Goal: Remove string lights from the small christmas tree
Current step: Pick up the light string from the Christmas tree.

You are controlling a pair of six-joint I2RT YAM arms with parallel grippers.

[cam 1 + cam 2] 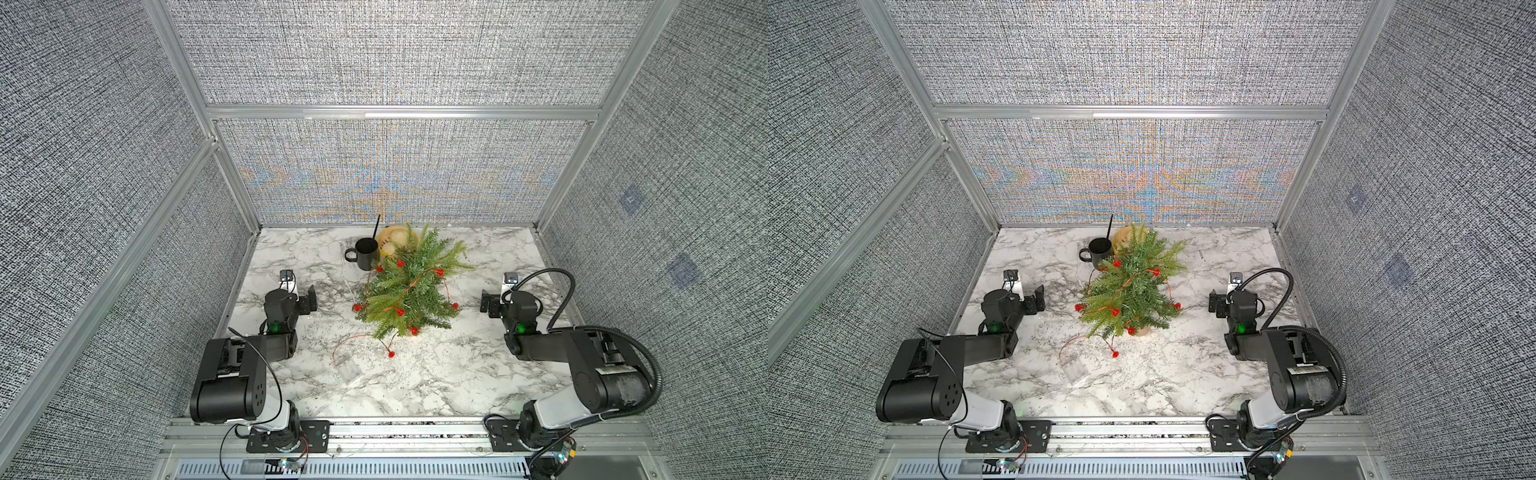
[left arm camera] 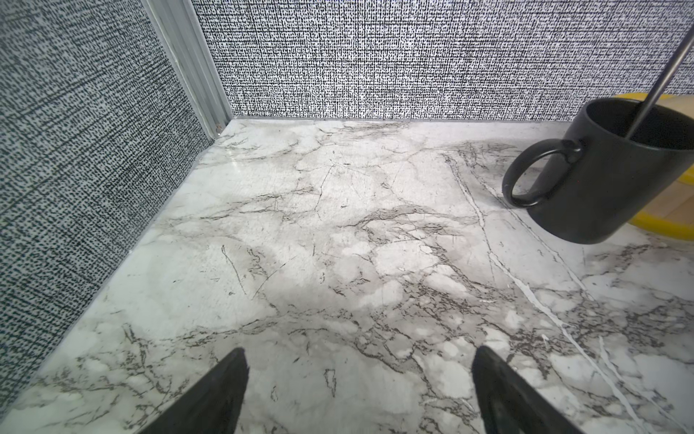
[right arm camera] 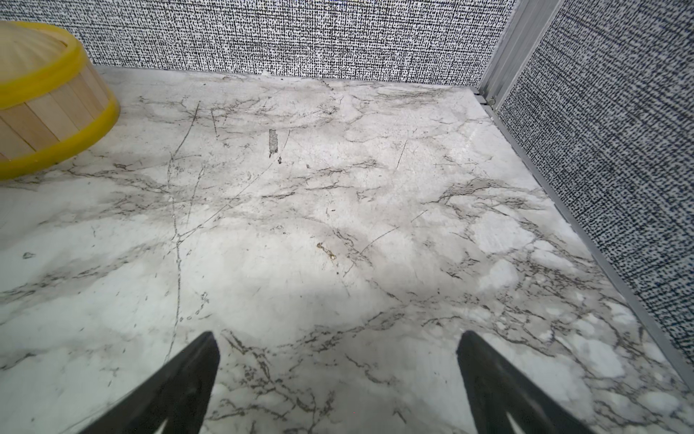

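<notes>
1. The only print in sight is a white sticker (image 1: 1304, 368) on the right arm, and its writing is too small to read.
2. A black mug (image 1: 365, 253) stands upright near the middle of the far edge of the tabletop (image 1: 478, 374). Its handle points toward the left edge. A thin dark stick (image 1: 376, 226) leans in it, its upper end rising above the rim toward the back wall.
3. Just beside the mug, on the side toward the right edge, sits a round wooden tub (image 1: 381, 240) with yellow bands at top and bottom. Pale rounded pieces lie inside. What they are cannot be told, and the tree's top fronds hide part of the tub.
4. The small christmas tree (image 1: 409, 286) stands upright about the middle of the tabletop, in front of the mug and tub.
5. The string lights (image 1: 401, 311) are wound over the tree's fronds, with red bulbs spread from the top to the lowest branches.
6. One end of the coppery wire leaves the tree on the near side and loops across the tabletop. It ends at a clear battery box (image 1: 348, 368) lying flat toward the near edge. The box's contents cannot be made out.
7. The left hand (image 2: 359, 351) is open wide near the left edge, over bare marbled surface and well apart from the tree.
8. The right hand (image 3: 337, 334) is open wide near the right edge, also well apart from the tree.
</notes>
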